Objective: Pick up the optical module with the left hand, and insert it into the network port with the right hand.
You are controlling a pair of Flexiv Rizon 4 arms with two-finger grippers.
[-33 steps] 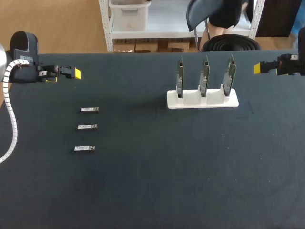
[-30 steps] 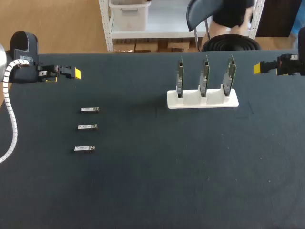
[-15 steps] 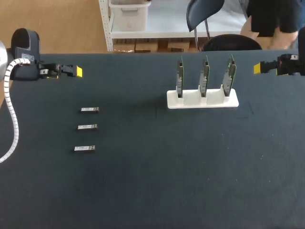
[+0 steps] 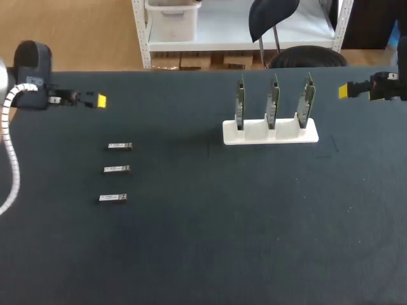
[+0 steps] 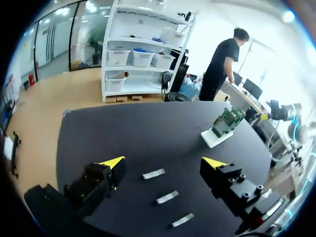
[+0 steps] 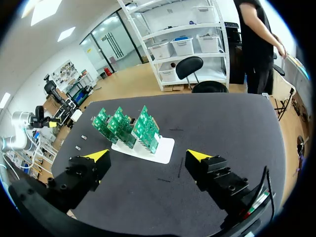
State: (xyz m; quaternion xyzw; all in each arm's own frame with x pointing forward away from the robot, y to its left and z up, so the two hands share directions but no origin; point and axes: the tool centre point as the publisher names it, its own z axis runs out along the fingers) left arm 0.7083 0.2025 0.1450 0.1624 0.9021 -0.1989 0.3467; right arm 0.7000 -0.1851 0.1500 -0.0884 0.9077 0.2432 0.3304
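Note:
Three small silver optical modules lie in a column at the table's left: the far one (image 4: 119, 146), the middle one (image 4: 117, 169) and the near one (image 4: 113, 198). My left gripper (image 4: 95, 100) hovers beyond them near the far left edge, open and empty. In the left wrist view the modules (image 5: 167, 197) lie ahead of and below the spread left gripper (image 5: 164, 163). A white stand (image 4: 269, 131) holds three upright green port boards (image 4: 273, 100). My right gripper (image 4: 346, 91) hangs open at the far right, beside the stand. In the right wrist view the boards (image 6: 128, 126) stand ahead of the open right gripper (image 6: 148, 156).
The dark table top (image 4: 210, 241) stretches bare between the modules and the stand and across the whole near half. The white cable sleeve (image 4: 13, 171) of my left arm hangs along the left edge.
My left gripper has shifted slightly and its wrist has turned a little. The right arm, the modules and the stand have not moved.

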